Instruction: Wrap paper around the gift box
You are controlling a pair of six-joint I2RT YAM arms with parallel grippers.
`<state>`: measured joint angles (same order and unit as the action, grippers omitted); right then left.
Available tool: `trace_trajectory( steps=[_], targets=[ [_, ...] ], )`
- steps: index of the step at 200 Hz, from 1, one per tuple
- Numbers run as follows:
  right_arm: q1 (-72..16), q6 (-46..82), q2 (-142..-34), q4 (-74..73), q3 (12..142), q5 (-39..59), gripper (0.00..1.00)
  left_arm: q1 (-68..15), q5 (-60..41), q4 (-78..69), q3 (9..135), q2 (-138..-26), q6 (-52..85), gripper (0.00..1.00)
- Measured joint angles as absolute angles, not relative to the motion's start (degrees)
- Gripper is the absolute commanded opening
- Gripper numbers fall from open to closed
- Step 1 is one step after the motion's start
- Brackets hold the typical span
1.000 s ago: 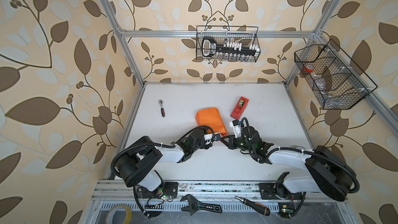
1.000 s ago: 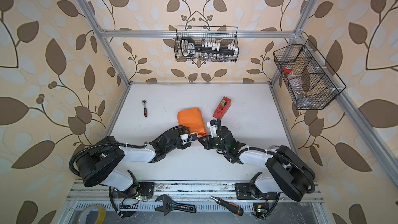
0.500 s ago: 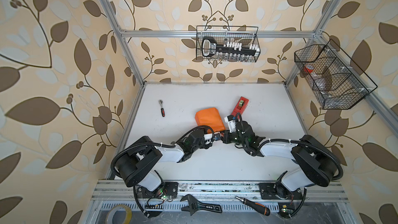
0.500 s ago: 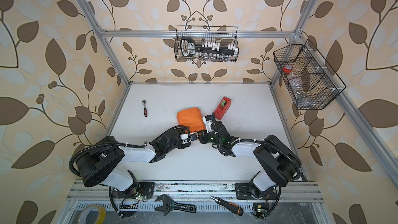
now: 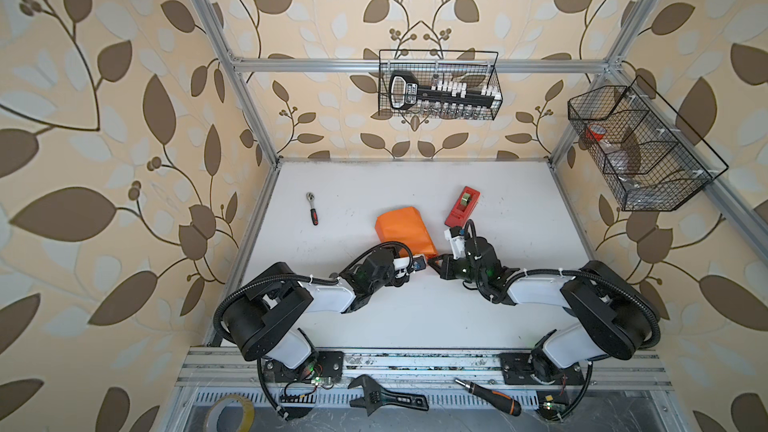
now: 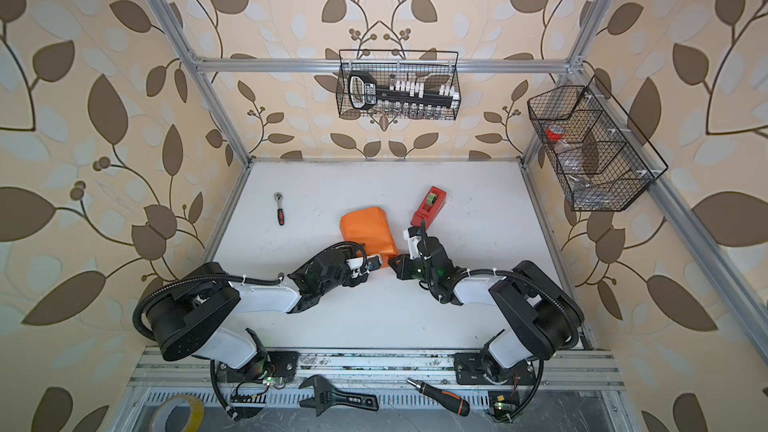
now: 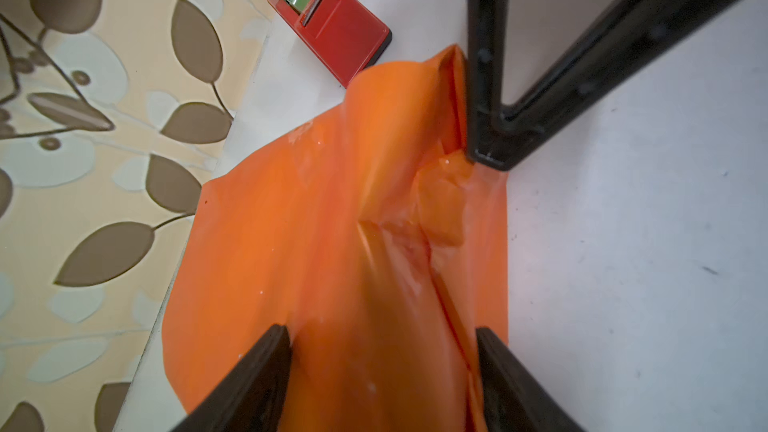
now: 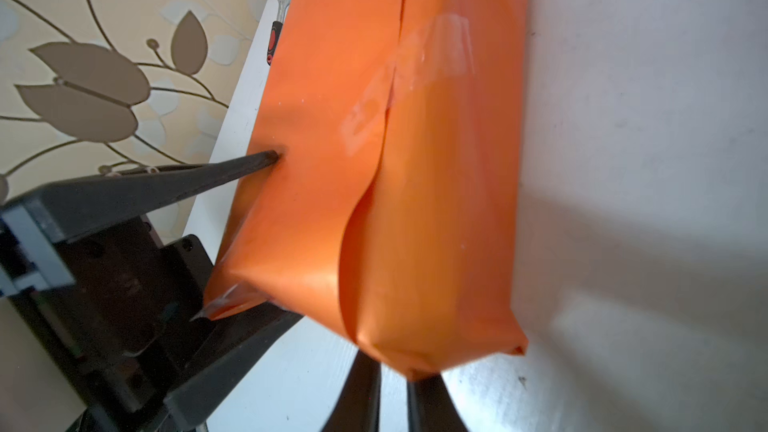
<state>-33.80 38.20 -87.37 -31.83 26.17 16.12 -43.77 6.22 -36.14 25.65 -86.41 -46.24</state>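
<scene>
**White table (image 5: 415, 326), paper (image 5: 401, 230) pinched at one corner**

Both top views show me the paper, orange side out, lying just ahead of the left gripper (image 5: 419, 263) and the right gripper (image 5: 434, 261). By left wrist, my left jaws stand wide, astride the paper. By right wrist, my right jaws are nearly closed, pinching its corner. I cannot see the gift box; the paper covers it.

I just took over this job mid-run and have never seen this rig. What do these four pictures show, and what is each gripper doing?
Two robot arms, left and right, share a white table. Two pictures look down from overhead; two come from wrist cameras. On the table: the paper, orange, wrapped into a parcel, a red tape dispenser and a ratchet. The left gripper is open at the parcel's near end; the right gripper is shut on a paper corner.
</scene>
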Motion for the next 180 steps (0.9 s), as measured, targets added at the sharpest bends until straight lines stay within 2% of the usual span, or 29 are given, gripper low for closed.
trace_trajectory(
  steps=[71, 180],
  targets=[
    [-36.97, 38.39, -82.3, -31.99, 25.98, 17.93, 0.15, -43.77, 6.22, -36.05, 25.65, -86.37, -46.15, 0.69],
    [-37.36, 43.29, -89.47, -37.21, 30.68, 20.21, 0.15, -43.77, 6.2, -36.01, 25.65, -86.3, -46.09, 0.7]
  ],
)
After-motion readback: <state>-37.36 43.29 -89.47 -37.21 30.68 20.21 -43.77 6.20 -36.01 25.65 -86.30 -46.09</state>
